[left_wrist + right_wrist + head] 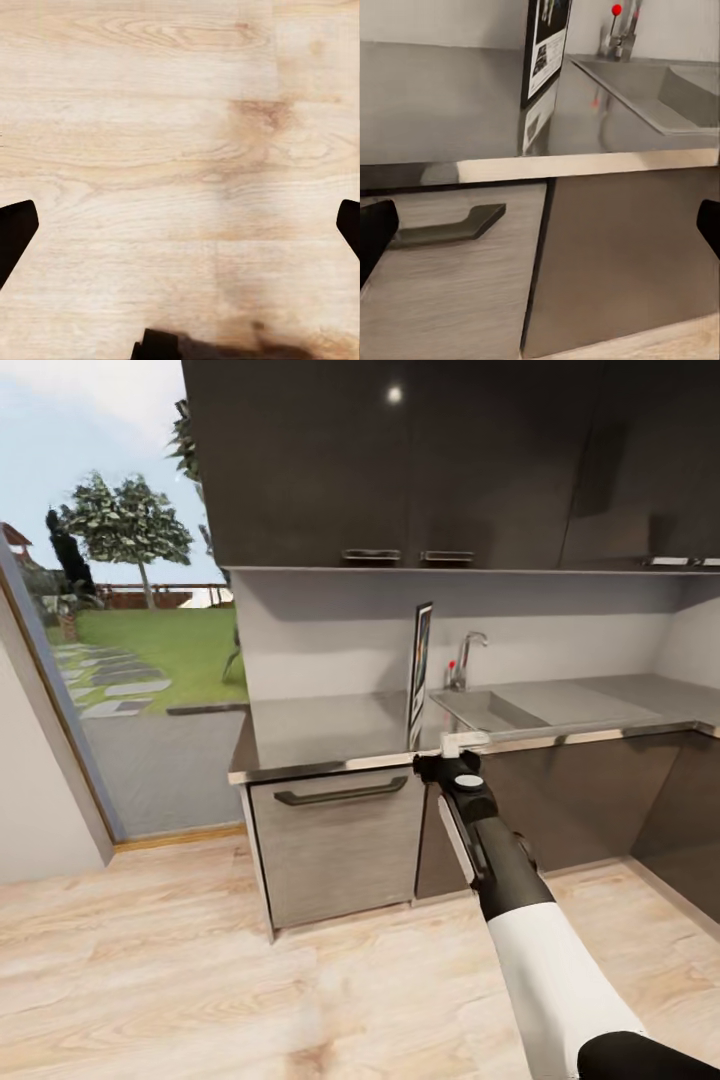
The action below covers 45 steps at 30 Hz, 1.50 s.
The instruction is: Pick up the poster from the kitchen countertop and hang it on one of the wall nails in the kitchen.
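Now I'd ease my right claw (fingers spread wide, empty) forward over the countertop edge, lining it with the upright poster.

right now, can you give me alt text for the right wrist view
A framed poster stands upright, edge-on, on a steel kitchen countertop, beside a sink with a red-knobbed tap. Below the counter edge are a grey drawer front with a dark handle and a dark cabinet door.

The black-framed poster stands upright and edge-on on the grey steel kitchen countertop, just beside the sink.
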Tool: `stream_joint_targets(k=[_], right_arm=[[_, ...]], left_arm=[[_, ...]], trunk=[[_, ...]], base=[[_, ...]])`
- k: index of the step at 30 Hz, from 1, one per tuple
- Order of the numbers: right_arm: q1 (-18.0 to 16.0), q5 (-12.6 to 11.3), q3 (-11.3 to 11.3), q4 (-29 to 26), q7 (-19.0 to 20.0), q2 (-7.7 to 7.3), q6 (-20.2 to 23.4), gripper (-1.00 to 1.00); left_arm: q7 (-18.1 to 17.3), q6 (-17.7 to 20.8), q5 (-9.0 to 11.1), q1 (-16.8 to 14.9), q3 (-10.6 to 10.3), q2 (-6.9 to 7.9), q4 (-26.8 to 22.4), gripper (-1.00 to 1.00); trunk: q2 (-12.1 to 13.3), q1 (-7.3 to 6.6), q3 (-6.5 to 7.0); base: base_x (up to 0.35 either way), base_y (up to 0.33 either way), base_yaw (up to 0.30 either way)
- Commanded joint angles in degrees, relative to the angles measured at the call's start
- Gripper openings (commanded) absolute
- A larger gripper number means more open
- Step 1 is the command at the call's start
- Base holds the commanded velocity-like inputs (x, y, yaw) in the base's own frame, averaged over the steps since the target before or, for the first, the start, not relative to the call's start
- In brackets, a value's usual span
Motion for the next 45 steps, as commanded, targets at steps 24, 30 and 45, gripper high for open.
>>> stream_joint_targets(k=[24,30,45], right_arm=[[-1.38,-3.61,-0.10,0.50,0.00,0.21,3.32,1.00],[-1.31,-3.61,-0.20,0.92,0.00,0.18,-0.47,1.00],[-0.92,-3.58,-0.47,6.58,-2.70,0.17,-9.27,1.00]], left_arm=[[-0.54,-0.04,0.02,0.00,0.35,0.35,-0.13,1.00],[-0.53,-0.04,0.02,0.00,0.35,0.50,-0.13,1.00],[-0.52,-0.06,0.02,0.00,0.41,0.54,-0.11,1.00]], trunk=[[-0.03,0.03,-0.05],[-0.03,0.03,-0.05],[-0.03,0.03,-0.05]], base=[[0.304,0.096,0.000],[0.334,0.001,0.000],[0.147,-0.002,0.000]])
